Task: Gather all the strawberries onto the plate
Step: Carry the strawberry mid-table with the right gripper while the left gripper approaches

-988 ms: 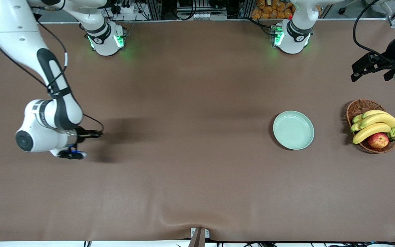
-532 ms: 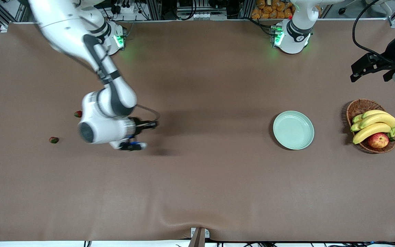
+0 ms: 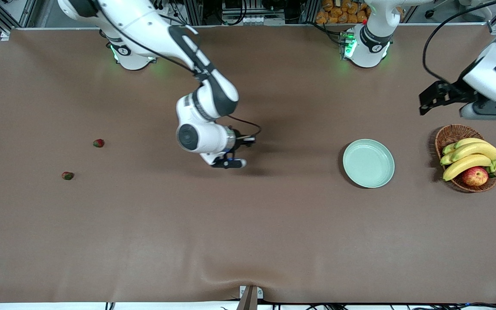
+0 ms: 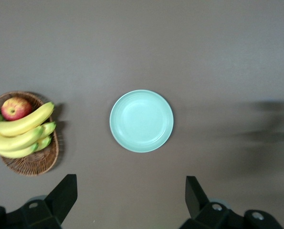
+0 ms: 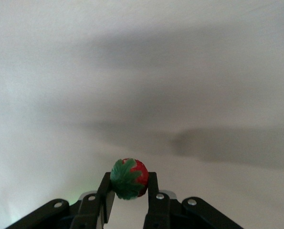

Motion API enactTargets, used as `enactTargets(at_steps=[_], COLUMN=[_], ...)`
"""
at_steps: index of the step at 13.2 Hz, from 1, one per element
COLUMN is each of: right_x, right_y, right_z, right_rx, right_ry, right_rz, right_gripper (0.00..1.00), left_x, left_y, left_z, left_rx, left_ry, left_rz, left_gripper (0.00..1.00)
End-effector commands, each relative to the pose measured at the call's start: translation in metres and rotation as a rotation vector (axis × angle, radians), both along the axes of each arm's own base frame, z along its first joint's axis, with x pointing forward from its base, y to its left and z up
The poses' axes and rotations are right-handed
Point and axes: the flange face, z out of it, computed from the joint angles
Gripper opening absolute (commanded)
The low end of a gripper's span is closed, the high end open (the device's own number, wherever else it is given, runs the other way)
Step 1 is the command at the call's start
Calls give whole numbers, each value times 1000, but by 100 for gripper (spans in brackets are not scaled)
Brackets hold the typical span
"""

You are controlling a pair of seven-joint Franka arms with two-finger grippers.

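Clamped between the right gripper's (image 5: 128,196) closed fingers, one strawberry (image 5: 129,178) is carried over mid-table, apparently short of the plate (image 3: 369,163), which is found toward the left arm's end.

The right arm reaches out over the middle of the table, wrist bent sideways, its gripper (image 3: 236,151) up in the air with fingers (image 5: 151,200) pinched on a strawberry (image 5: 129,178). The left arm is starting to move, its gripper (image 4: 131,200) spread wide, high over the table's edge near its own end.
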Motion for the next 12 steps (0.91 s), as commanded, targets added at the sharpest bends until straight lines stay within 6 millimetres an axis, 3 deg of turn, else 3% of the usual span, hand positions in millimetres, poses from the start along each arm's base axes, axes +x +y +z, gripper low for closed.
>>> enactTargets(at_steps=[1,3,4,5,6,7,8,10,12], right_x=[-10,-13,-13,-13,-8,-2,13,33,71], right_y=[36,39,39,38,34,31,21,-9,-71], right_z=[-28,-38,-38,-38,-36,-27,-14,13,43], right_rx=[4,-14,-26,-30,-28,-20,-10,-12,-56], right_ry=[-37,-14,4,12,15,14,7,71,82], right_rz=[-19,-51,-87,-103,-118,-125,-147,-136,-134], right_gripper=[1,24,56,75,82,94,100,100,100], left_x=[11,20,24,26,28,36,41,44,42], left_y=[-29,-52,-59,-68,-78,-84,-94,-129,-163], left_z=[-20,-41,-56,-71,-84,-100,-110,-134,-156], left_rx=[-30,-41,-46,-50,-56,-64,-78,-96,-112], left_ry=[1,2,-1,-9,-6,12,2,-4,1], left_rz=[-29,-51,-47,-38,-19,-7,-15,-16,25], left_gripper=[100,100,100,100,100,100,100,100,100])
